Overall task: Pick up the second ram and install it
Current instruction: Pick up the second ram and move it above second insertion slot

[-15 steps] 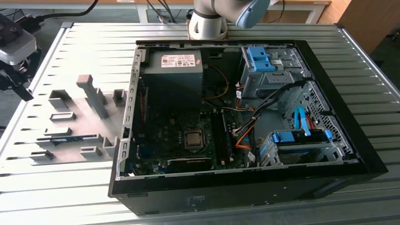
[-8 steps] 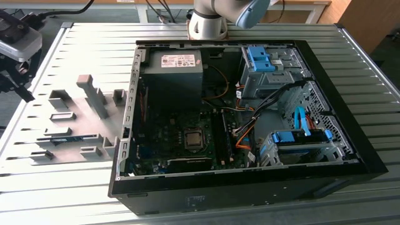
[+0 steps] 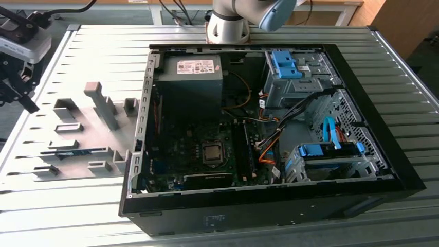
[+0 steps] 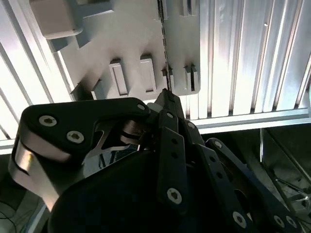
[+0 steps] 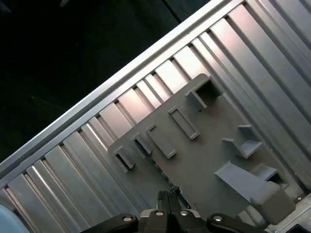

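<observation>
At the exterior view's left edge, the black gripper [image 3: 30, 106] hangs above a matte grey fixture plate [image 3: 86, 136] of slotted blocks on the ribbed aluminium table [image 3: 274, 38]. Its fingers are pressed together, holding nothing. The second ram [image 3: 72, 152], a thin blue-green stick, lies in the plate's slot at lower left. The open black computer case [image 3: 274, 216] holds a motherboard [image 3: 185, 149].

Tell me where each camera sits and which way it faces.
Exterior view: off the arm, high, looking down at the open black metal computer case and the arm's pale base.
First wrist view: on the wrist, looking past the black pincer at the grey slotted plate.
Second wrist view: likewise, with the pincer nearer.
Both wrist views share pincer and plate.
</observation>
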